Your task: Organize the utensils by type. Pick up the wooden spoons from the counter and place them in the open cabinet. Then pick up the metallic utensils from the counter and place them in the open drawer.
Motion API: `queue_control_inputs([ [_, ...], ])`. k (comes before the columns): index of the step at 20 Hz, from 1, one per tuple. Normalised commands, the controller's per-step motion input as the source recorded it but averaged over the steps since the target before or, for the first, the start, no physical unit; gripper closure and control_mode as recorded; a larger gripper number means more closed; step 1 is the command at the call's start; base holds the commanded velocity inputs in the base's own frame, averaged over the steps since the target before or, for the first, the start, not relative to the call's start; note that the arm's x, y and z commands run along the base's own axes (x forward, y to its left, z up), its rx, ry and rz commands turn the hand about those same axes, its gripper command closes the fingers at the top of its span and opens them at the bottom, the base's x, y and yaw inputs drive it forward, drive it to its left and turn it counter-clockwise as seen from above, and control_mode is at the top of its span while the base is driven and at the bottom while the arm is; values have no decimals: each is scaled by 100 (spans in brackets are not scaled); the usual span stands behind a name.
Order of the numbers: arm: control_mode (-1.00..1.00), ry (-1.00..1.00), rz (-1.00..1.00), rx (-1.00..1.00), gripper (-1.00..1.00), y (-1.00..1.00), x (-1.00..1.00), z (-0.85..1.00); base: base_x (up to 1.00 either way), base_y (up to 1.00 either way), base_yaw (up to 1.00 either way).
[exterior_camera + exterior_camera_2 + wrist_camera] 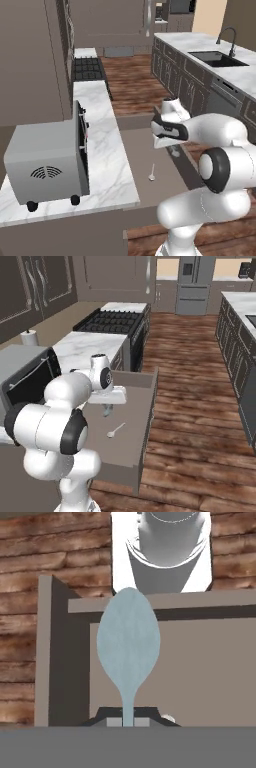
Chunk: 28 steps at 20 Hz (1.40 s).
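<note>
grey toaster oven [47,165], stove [116,321], sink [217,58], fridge [192,283]

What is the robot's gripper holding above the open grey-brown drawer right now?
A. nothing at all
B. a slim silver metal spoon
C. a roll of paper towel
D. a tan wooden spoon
B: the gripper pinches the thin handle of a slim silver metal spoon above the open grey-brown drawer.

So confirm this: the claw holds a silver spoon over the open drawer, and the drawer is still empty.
Not empty. The right base view shows a silver spoon already lying on the floor of the open drawer. The rest stands: the claw is shut on a second silver spoon above that drawer.
</note>
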Motion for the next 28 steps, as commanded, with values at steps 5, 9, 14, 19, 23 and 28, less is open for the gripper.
queue_control_inputs([
  [5,-100,-5,-32,0,100,10,22,-45,0,0,0],
  [9,-100,-3,-32,0,100,3,15,-46,0,0,0],
  [14,-100,-1,-33,0,100,4,12,-48,0,0,0],
  [19,-100,-13,-12,0,100,0,10,-54,0,0,0],
  [23,-100,-23,-1,0,100,-1,2,-57,0,0,0],
  [28,-100,-24,0,0,100,-11,0,-52,0,0,0],
])
